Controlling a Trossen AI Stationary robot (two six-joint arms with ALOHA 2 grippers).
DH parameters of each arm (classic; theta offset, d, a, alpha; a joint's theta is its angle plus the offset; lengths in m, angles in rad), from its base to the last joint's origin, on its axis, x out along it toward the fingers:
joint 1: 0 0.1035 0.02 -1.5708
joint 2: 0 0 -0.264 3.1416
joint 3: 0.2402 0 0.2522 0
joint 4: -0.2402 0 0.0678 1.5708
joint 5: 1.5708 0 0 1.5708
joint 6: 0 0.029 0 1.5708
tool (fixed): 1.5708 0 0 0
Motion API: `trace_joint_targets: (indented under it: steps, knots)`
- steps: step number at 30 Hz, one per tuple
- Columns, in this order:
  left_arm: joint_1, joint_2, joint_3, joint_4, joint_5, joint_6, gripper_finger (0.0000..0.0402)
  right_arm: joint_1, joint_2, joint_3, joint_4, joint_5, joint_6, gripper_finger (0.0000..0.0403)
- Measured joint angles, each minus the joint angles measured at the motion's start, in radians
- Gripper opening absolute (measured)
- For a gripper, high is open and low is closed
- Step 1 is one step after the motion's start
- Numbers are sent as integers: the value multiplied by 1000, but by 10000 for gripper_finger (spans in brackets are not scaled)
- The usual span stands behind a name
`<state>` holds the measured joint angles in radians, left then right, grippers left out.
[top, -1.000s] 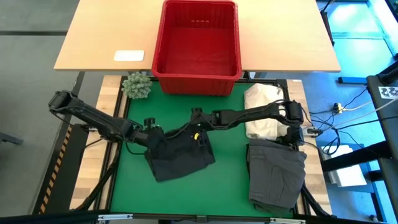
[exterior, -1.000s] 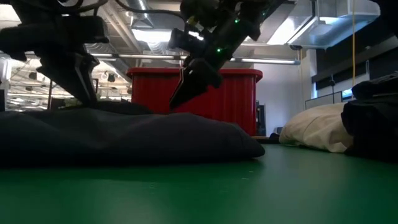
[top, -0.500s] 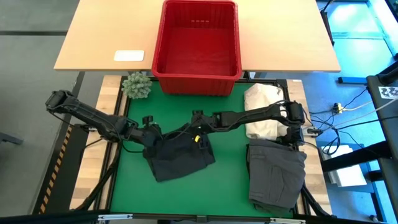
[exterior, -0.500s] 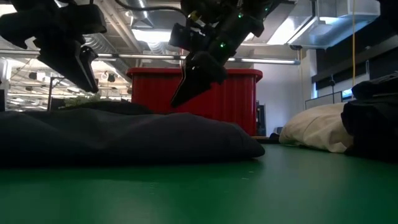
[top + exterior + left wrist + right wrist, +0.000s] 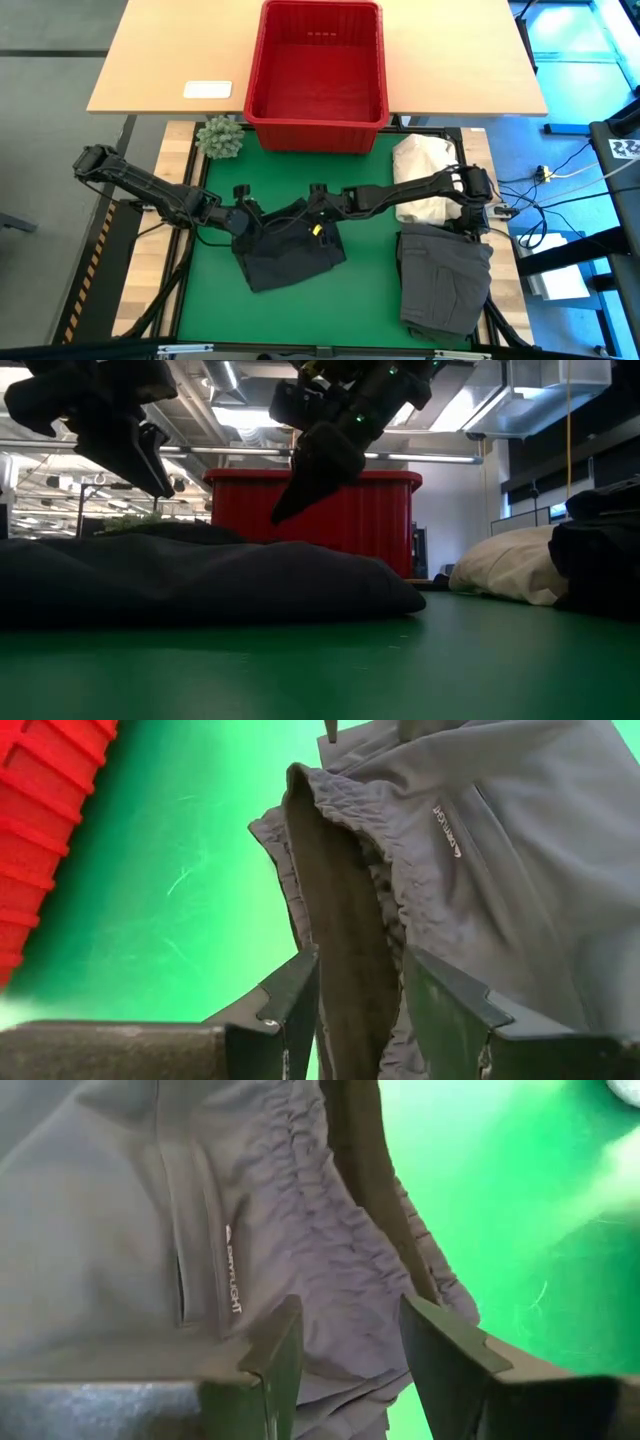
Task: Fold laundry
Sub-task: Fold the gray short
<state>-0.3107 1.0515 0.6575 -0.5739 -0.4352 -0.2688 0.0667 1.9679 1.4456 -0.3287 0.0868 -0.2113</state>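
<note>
On the left of the green worktop [image 5: 200, 290], the left hand [image 5: 243, 205] hangs just above the left end of a dark garment [image 5: 290, 250] that lies in a flat heap in the middle. Its two fingers are spread apart with nothing between them. In the left wrist view, the gathered waistband [image 5: 345, 910] of the garment sits right under the gap in the fingers. Next comes the right hand [image 5: 318, 210], which hangs over the top right end of the same garment, also spread and empty. The waistband seems to run along the top edge of the garment, from one hand to the other, so each hand has its own end just below it. I think both must go straight down to pinch that edge. Behind the garment stands the red basket [image 5: 316, 120]. Farther right lie the cream cloth heap [image 5: 420, 180] and a dark grey garment [image 5: 445, 275], already laid flat.
</note>
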Motion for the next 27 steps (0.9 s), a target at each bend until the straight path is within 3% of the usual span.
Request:
trace_joint_targets:
  steps: [7,27]
  knots:
    - [0,0,0,0,-61,18,138,-1,-12,0,22,0,15,166]
    - [0,0,0,29,-78,70,138,-1,-15,0,40,-35,75,166]
